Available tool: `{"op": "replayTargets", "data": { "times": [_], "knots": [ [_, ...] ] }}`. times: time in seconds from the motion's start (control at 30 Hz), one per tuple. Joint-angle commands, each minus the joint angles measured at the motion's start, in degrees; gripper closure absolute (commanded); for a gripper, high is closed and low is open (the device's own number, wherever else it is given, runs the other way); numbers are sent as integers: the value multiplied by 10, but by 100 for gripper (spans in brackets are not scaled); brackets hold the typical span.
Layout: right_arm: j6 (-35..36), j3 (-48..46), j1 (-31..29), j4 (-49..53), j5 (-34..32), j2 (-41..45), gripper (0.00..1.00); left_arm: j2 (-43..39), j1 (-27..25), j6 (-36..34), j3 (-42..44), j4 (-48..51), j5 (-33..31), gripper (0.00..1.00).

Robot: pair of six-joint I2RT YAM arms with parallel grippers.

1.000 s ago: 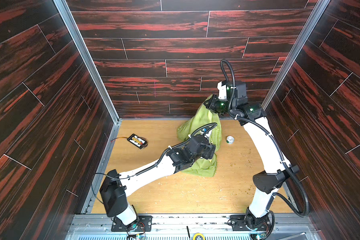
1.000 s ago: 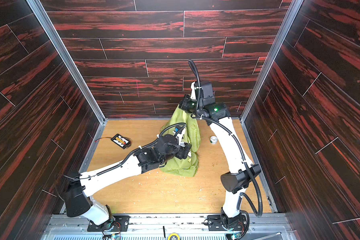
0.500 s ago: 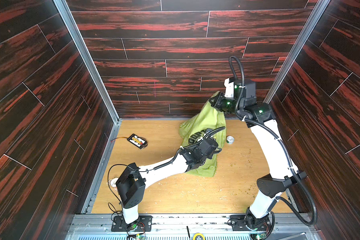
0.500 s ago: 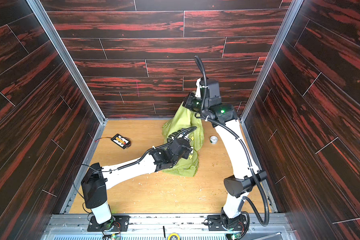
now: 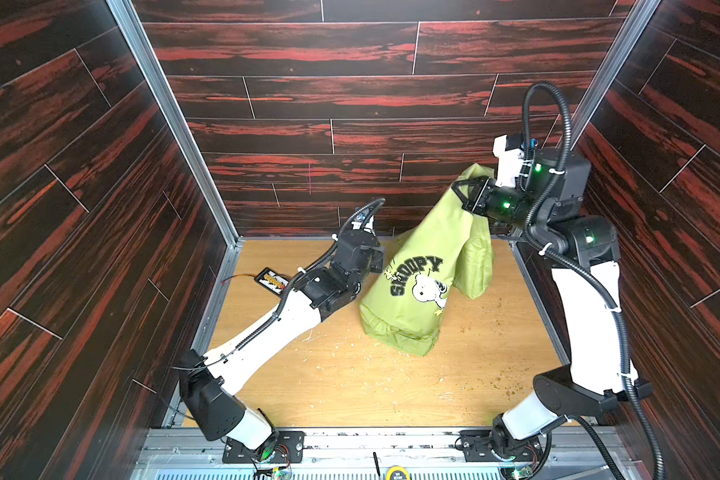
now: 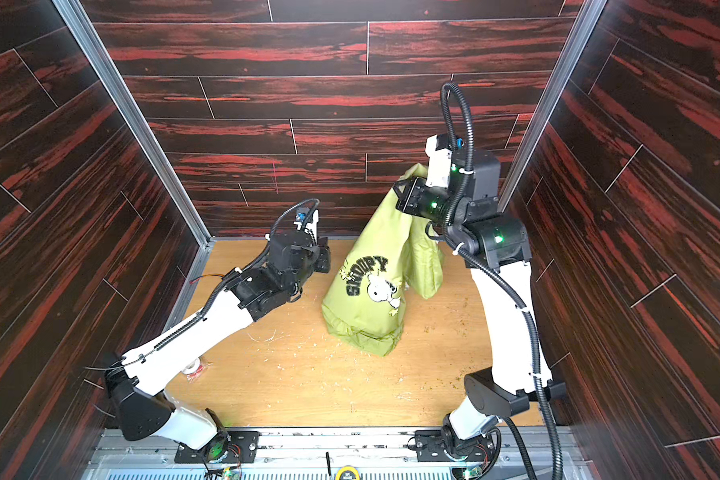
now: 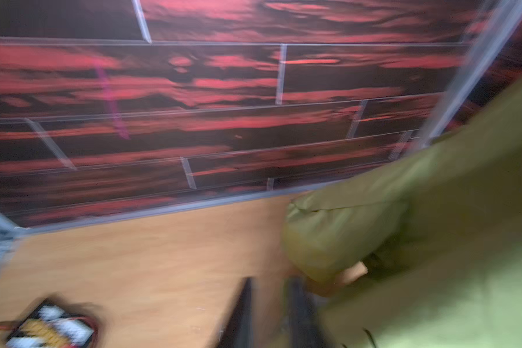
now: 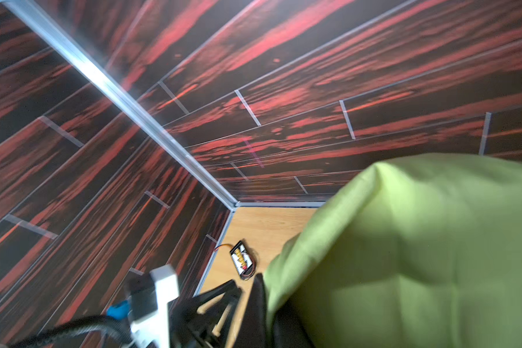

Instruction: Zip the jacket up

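jacket: the thin lime-green jacket [image 5: 416,299] with a white cartoon dog print and the word SNOOPY hangs as a tall cone toward the back right of the light wooden surface [image 5: 350,386]. Its top is lifted clear and its lower edge lies crumpled on the wood, as both top views show.
right jaws: clenched on the topmost bunch of cloth, high near the back right corner. In the right wrist view, green cloth presses against a dark finger [image 8: 258,301].
why held so: probably so the cloth's own weight pulls the garment straight and the front edges can be found and tensioned.
left jaws: well above the wood, just beside the cone's left edge, level with the print. In the blurred left wrist view the two dark fingers [image 7: 299,313] stand apart with bare wood between them, gripping nothing. A fold of cloth lies just beside one finger, but I cannot tell whether it touches.
second fold: a narrower green lobe [image 5: 472,266], perhaps a sleeve, hangs to the right of the print with its end clear of the surface.
zipper: not visible in any view. The printed side faces the cameras, so I cannot tell how far it is closed.
step in hand: I judge the left jaws are placed to take an edge.
clutter: a small black pack with a yellow label and red wires [image 5: 272,280] lies by the left wall, well apart from the jacket.
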State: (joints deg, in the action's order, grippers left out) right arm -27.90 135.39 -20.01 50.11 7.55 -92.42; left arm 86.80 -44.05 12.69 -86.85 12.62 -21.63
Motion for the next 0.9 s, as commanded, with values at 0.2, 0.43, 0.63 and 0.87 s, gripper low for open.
{"op": "replayTargets", "data": {
  "times": [0.2,0.43,0.63,0.87],
  "knots": [
    [-26,-33,-5,-40,44,28,100,-112,-123,8,250,-156,7,27],
    [-69,-74,-70,-59,-4,24,100,-117,-192,9,313,-238,-110,24],
    [-87,-75,-124,-60,-49,5,100,-114,-202,11,317,-262,-146,23],
    [-106,-78,-157,-74,-73,-2,100,-87,-203,6,294,-285,-204,23]
  ]
}}
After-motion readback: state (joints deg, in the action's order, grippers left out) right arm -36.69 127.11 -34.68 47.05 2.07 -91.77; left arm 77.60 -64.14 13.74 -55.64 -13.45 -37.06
